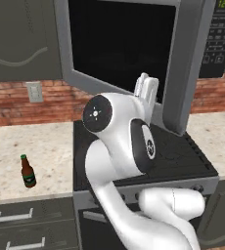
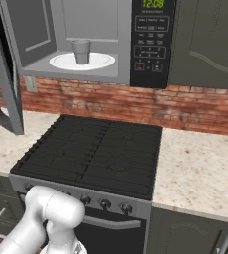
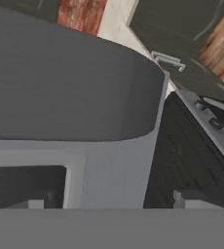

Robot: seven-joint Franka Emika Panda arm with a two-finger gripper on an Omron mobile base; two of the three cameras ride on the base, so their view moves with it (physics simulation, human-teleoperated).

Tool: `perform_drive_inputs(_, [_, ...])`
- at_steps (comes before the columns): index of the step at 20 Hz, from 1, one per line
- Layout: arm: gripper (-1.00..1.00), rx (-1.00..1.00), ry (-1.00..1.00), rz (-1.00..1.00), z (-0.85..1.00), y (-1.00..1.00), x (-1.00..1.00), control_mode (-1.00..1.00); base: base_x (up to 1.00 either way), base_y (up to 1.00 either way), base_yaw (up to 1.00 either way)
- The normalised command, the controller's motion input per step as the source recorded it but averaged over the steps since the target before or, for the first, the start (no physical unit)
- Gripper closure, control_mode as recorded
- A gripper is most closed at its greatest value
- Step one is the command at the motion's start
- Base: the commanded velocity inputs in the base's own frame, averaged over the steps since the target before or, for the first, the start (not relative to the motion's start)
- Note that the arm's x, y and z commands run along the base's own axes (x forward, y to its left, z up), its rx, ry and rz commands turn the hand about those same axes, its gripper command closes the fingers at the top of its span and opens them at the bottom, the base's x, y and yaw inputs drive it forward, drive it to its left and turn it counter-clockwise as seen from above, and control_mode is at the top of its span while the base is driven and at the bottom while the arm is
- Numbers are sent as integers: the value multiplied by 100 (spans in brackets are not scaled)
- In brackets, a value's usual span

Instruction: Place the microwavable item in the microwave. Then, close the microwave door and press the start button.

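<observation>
The microwavable cup (image 2: 81, 51), small and translucent grey, stands upright on the white turntable plate (image 2: 101, 62) inside the microwave (image 2: 93, 74). Its black control panel (image 2: 152, 39) shows green digits. The microwave door (image 1: 122, 46) hangs wide open, with its dark glass facing the left base camera. My gripper (image 1: 147, 83) points upward right at the door's lower grey frame (image 3: 114, 170). In the hand view that frame looms very close, and my gripper (image 3: 111, 202) is open, its two dark tips far apart and holding nothing.
A brown green-labelled bottle (image 1: 28, 172) stands on the speckled counter (image 1: 46, 151) left of the black stove (image 2: 91, 154). The stove knobs (image 2: 105, 203) line its front. A brick backsplash (image 2: 185, 109) runs behind, with dark cupboards (image 2: 205, 44) on the right.
</observation>
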Motion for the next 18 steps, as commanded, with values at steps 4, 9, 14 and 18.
perform_drive_inputs(4, [-100,15,-9,26,3,-33,96,-100,0,0,0])
perform_drive_inputs(9, [-100,5,-9,11,4,-1,100,-100,0,0,0])
perform_drive_inputs(14, [-100,3,-2,2,8,-2,100,-100,0,0,0])
perform_drive_inputs(18, [-100,5,0,6,0,-25,95,-100,0,0,0])
